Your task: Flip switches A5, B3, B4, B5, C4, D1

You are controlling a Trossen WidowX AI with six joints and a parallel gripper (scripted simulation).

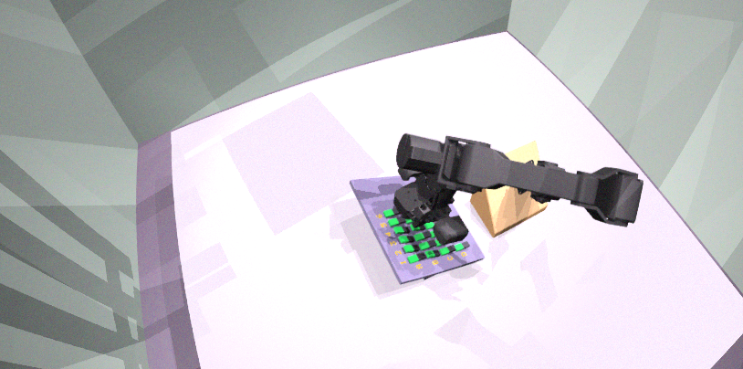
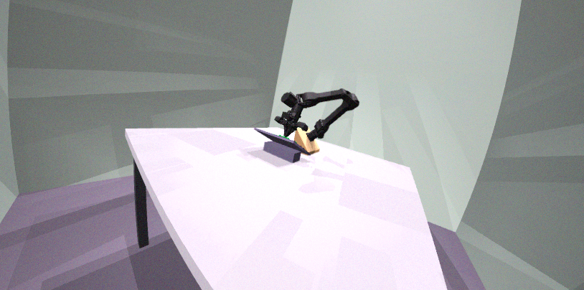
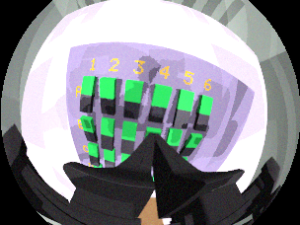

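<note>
The purple switch panel (image 1: 368, 191) (image 2: 272, 136) (image 3: 232, 76) stands tilted on the table, with rows of green and black rocker switches (image 1: 417, 247) (image 3: 134, 89) and orange row and column marks. My gripper (image 3: 153, 136) (image 2: 288, 133) (image 1: 414, 220) is shut with nothing between the fingers. In the wrist view its tip points down over the second and third rows, at column 4, close to the switch faces. I cannot tell whether it touches a switch. The gripper body hides the lower rows in the wrist view, and the arm covers part of the panel in the top view.
A tan wedge (image 1: 511, 207) (image 2: 305, 141) stands right beside the panel, under the forearm. The panel rests on a dark block (image 2: 281, 151). The white table (image 1: 290, 283) (image 2: 252, 206) ends at an edge to the left, with walls behind.
</note>
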